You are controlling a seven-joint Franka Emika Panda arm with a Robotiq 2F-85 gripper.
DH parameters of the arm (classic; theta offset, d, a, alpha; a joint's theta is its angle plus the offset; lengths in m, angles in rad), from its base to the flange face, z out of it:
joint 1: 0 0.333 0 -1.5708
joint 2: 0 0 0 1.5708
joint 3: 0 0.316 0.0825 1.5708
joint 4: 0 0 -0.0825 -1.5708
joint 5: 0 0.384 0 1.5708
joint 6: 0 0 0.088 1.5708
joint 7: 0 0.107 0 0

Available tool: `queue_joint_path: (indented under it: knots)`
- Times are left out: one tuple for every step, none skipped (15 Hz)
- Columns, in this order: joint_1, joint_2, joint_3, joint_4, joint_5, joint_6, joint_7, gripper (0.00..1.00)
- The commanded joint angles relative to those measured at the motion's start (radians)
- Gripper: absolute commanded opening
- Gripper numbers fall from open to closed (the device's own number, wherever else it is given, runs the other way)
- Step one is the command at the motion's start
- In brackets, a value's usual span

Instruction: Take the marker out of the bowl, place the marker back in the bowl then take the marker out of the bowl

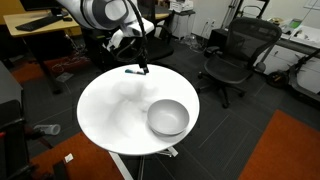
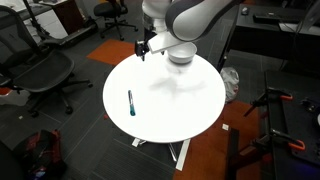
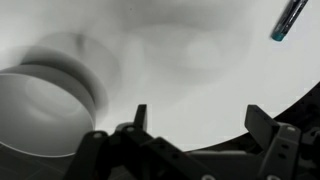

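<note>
Marker (image 2: 131, 102): lying flat on the round white bench (image 2: 195, 110), outside the white bowl (image 1: 160, 126) and well apart from it. End effector (image 3: 200, 118): hovering over the bench near the marker, jaws standing wide, holding nothing.

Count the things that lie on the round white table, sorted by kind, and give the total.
marker: 1
bowl: 1
total: 2
</note>
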Motion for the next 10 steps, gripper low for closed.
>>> queue_joint_path:
  knots:
    - [-0.002, -0.074, 0.0, -0.051, 0.01, -0.021, -0.051, 1.0]
    - [-0.001, -0.081, 0.0, -0.053, 0.01, -0.023, -0.054, 1.0]
    - [-0.002, -0.086, 0.002, -0.054, 0.011, -0.025, -0.057, 1.0]
    - [-0.002, -0.091, 0.004, -0.057, 0.009, -0.025, -0.059, 1.0]
    - [0.0, -0.094, 0.003, -0.057, 0.008, -0.024, -0.058, 1.0]
    - [-0.001, -0.097, 0.005, -0.058, 0.008, -0.024, -0.061, 1.0]
    - [-0.002, -0.099, 0.007, -0.058, 0.01, -0.026, -0.067, 1.0]
    - [-0.004, -0.102, 0.01, -0.06, 0.013, -0.026, -0.077, 1.0]
    - [-0.007, -0.107, 0.017, -0.062, 0.02, -0.026, -0.087, 1.0]
    - [-0.006, -0.112, 0.021, -0.064, 0.022, -0.023, -0.092, 1.0]
